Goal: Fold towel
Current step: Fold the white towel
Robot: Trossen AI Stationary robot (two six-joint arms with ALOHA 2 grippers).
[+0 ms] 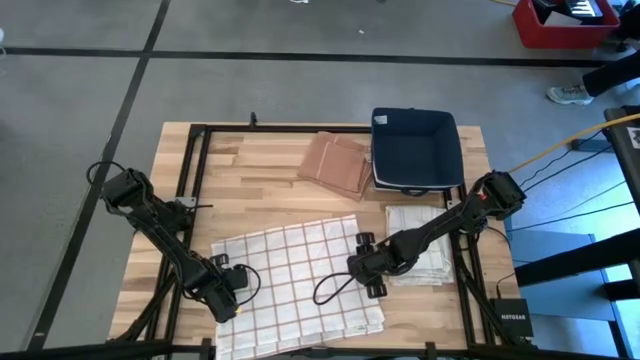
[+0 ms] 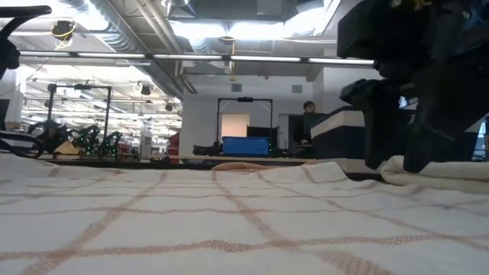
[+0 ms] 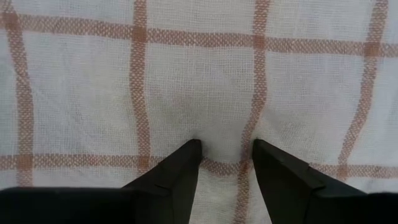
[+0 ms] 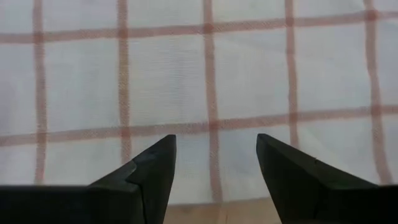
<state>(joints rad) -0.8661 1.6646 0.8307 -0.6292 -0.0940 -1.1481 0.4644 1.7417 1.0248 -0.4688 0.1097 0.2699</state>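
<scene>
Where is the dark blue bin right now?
In the high view, the dark blue bin sits at the table's far right corner, just right of the folded brown cloth and behind the folded white towels.

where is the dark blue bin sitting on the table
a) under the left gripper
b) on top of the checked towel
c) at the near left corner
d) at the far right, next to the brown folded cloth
d: in the high view the dark blue bin sits at the far right of the table, right beside the brown folded cloth, well away from the checked towel spread near the front.
</scene>
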